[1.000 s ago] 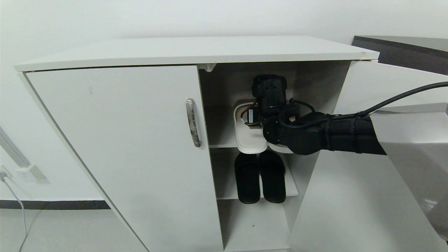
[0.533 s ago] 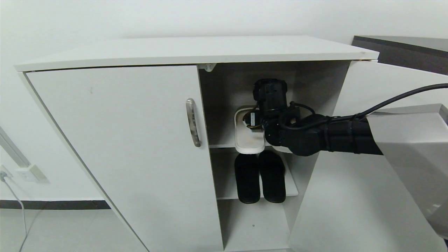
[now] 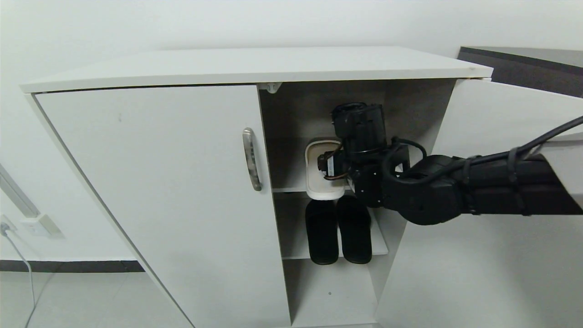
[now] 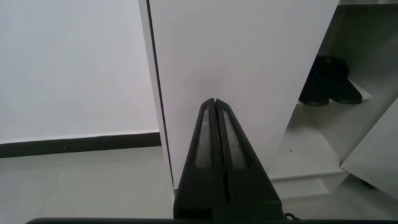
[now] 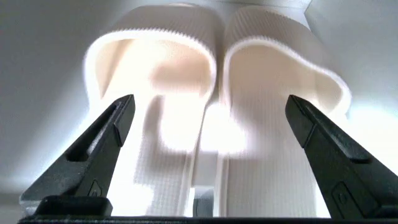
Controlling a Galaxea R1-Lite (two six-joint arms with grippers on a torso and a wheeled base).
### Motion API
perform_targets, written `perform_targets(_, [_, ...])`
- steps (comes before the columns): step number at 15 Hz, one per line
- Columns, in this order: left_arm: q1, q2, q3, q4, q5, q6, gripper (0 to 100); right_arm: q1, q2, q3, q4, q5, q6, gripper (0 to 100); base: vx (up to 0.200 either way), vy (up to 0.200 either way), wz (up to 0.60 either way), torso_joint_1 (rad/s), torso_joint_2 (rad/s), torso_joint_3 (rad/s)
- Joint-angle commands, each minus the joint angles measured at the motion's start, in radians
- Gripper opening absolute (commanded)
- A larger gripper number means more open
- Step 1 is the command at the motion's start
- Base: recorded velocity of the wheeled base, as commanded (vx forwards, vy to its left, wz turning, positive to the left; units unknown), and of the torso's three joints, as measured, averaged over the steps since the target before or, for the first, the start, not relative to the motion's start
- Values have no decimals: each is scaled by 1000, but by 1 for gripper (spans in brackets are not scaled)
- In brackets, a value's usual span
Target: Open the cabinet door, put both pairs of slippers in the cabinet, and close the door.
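The white cabinet (image 3: 255, 64) has its right door (image 3: 478, 255) swung open and its left door (image 3: 159, 191) closed. A pair of white slippers (image 3: 321, 182) lies on the upper shelf, heels slightly over the shelf edge. A pair of black slippers (image 3: 339, 230) rests on the shelf below. My right gripper (image 5: 210, 102) is inside the upper compartment, open, its fingers (image 5: 99, 155) spread over the white slippers with nothing held. My left gripper (image 4: 214, 102) is shut and empty, low in front of the closed left door; the black slippers (image 4: 329, 81) show beyond it.
A metal handle (image 3: 251, 159) runs down the left door's inner edge. The bottom compartment (image 3: 330, 296) holds nothing. A wall socket (image 3: 38, 225) with a cable sits at the lower left. A dark counter (image 3: 524, 64) stands behind the cabinet at right.
The white slippers were lowered onto the upper shelf. My right arm then shifted a little to the right and back, away from the slippers.
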Motion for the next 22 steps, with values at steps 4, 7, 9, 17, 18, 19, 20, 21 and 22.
perform_targets(4, [0, 0, 0, 0, 0, 0, 0, 106, -257, 312, -115, -2, 1, 100, 0, 0, 0, 0, 0, 0])
perform_targets(7, [0, 0, 0, 0, 0, 0, 0, 162, -370, 536, -218, 12, 12, 100, 0, 0, 0, 0, 0, 0])
perform_targets(9, [0, 1, 0, 0, 0, 0, 0, 183, -407, 666, -340, 55, 1, 100, 0, 0, 0, 0, 0, 0])
perform_targets(17, [0, 0, 0, 0, -2, 5, 0, 188, -401, 718, -423, 89, -2, 0, 0, 0, 0, 0, 0, 0])
perform_targets(18, [0, 1, 0, 0, -2, 3, 0, 188, -400, 720, -423, 100, -2, 0, 0, 0, 0, 0, 0, 0])
perform_targets(19, [0, 1, 0, 0, -2, 3, 0, 189, -398, 720, -423, 100, -2, 0, 0, 0, 0, 0, 0, 0])
perform_targets(20, [0, 1, 0, 0, -2, 3, 0, 192, -395, 720, -423, 100, -2, 0, 0, 0, 0, 0, 0, 0])
perform_targets(21, [0, 1, 0, 0, -2, 3, 0, 194, -393, 718, -422, 100, -2, 0, 0, 0, 0, 0, 0, 0])
perform_targets(22, [0, 0, 0, 0, -2, 3, 0, 194, -393, 718, -422, 100, -2, 0, 0, 0, 0, 0, 0, 0])
